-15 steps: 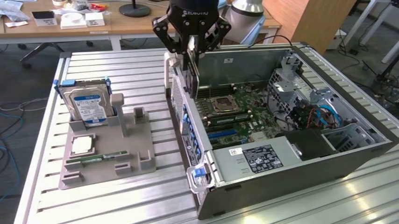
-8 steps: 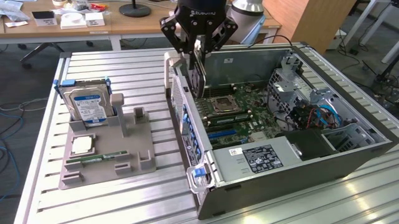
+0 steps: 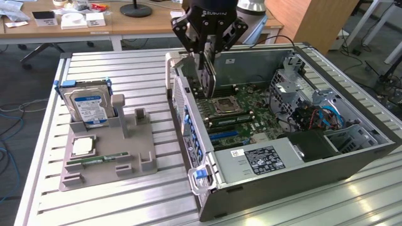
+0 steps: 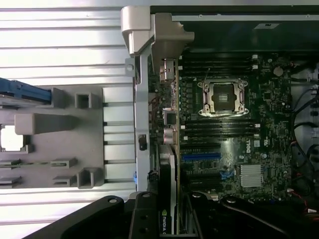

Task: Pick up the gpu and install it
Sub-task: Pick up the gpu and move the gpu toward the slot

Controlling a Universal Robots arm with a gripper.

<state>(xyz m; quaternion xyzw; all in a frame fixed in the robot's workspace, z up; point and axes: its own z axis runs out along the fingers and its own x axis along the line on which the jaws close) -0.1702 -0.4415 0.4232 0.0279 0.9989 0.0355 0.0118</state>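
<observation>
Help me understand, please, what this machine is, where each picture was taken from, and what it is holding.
It is a single robot arm with black jaws at its end. One picture comes from a camera standing off the arm, the other from a camera on its wrist, looking down past the jaws. On the slotted metal table lies an open computer case with its motherboard exposed. On the exterior view's left, a grey holder carries a hard drive, a processor chip and a memory stick. The jaws are closed on the gpu, held on edge above the open case.
</observation>
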